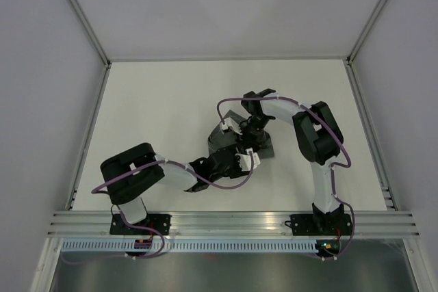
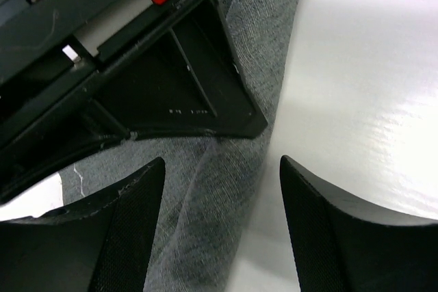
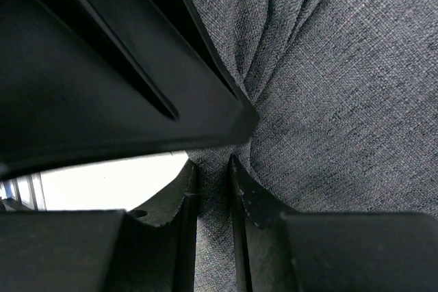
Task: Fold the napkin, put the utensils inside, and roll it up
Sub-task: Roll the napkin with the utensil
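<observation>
The dark grey napkin (image 1: 268, 144) lies bunched near the table's middle, mostly under both grippers. My left gripper (image 1: 239, 148) is open over it; in the left wrist view (image 2: 222, 169) the napkin's folded edge (image 2: 205, 196) runs between the two spread fingers, which do not touch it. My right gripper (image 1: 254, 131) is shut on a pinched ridge of the napkin (image 3: 342, 100); the cloth is squeezed between its fingers in the right wrist view (image 3: 213, 169). The two grippers are very close together. No utensils show in any view.
The white table (image 1: 164, 100) is bounded by grey walls and a metal frame rail (image 1: 233, 222) at the near edge. The right gripper's black body (image 2: 185, 94) fills the upper left of the left wrist view. A left finger (image 3: 123, 66) crowds the right wrist view.
</observation>
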### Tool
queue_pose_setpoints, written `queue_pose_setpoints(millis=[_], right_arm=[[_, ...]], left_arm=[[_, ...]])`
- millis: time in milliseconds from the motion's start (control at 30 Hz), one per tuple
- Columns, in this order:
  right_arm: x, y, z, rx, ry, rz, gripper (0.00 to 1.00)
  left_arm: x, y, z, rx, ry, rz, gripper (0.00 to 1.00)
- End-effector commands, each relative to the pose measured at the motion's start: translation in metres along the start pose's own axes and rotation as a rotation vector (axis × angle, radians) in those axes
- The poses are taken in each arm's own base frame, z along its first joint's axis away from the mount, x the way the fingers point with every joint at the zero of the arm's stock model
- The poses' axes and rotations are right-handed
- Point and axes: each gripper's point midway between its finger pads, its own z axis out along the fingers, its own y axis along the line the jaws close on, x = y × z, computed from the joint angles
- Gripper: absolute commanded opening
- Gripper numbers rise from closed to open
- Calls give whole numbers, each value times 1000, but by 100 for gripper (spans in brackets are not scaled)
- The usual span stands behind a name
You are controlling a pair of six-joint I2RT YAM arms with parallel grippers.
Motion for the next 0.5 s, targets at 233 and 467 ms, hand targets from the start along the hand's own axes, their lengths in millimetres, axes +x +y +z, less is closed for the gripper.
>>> queue_pose_setpoints(millis=[233, 467], right_arm=[[65, -28, 29, 22, 201, 31, 0], [65, -27, 28, 19, 199, 36, 1]], left_arm=[[-12, -5, 14, 73, -34, -45, 49], [2, -7, 18, 111, 11, -122, 38]])
